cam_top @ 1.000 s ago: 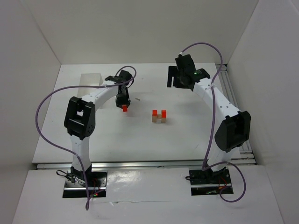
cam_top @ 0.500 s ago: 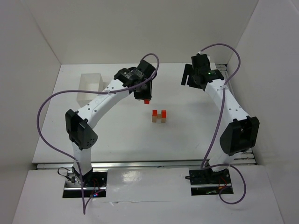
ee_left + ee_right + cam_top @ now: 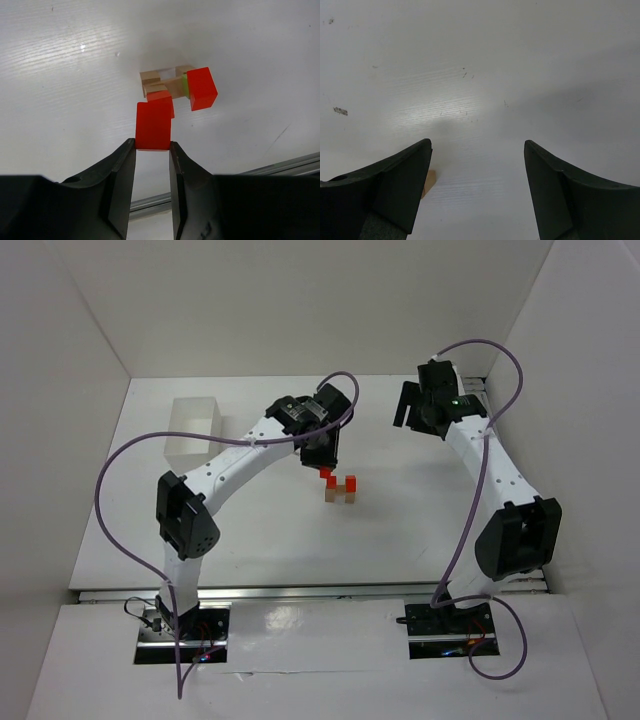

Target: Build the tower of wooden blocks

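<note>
Three red blocks show. Two sit on the small wood block tower (image 3: pixel 341 490) in the middle of the table (image 3: pixel 250 530), with one lime green block (image 3: pixel 184 86) and a few tan ones. The third red block (image 3: pixel 153 126) is pinched tight in the left gripper (image 3: pixel 152 150), right by the tower. One white box (image 3: pixel 197 425) stands near the far left corner — I cannot tell what is inside. The right gripper (image 3: pixel 477 165) hangs near the far right edge — fingers wide apart, holding nothing.
</note>
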Available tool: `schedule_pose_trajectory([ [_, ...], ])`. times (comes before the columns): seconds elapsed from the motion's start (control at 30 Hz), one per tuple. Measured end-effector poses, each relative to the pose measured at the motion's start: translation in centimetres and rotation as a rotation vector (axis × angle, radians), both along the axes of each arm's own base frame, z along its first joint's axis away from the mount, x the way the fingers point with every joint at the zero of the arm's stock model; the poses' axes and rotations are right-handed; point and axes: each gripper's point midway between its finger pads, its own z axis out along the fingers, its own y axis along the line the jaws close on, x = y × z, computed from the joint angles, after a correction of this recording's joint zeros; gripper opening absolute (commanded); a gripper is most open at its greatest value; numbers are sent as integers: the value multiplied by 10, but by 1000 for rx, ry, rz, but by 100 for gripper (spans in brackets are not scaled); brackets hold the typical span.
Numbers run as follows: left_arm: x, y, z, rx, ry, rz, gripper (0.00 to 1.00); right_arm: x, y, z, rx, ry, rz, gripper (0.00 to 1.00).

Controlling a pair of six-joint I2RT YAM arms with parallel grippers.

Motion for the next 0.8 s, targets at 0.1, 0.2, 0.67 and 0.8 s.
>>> schedule_pose_trajectory([
  [0.1,-1,-4,-7,9,13,-6,11,0,1,0,5,1,5,82],
  [0.2,-3,-7,-12,11,24,-12,11,-2,0,-5,5,11,5,82],
  [0.67,-6,-16,-20,-11,48,37,12,-7,-1,-16,6,40,6,82],
  [0.8,-8,-18,-20,-12,50,45,12,-7,-1,-18,7,44,8,82],
])
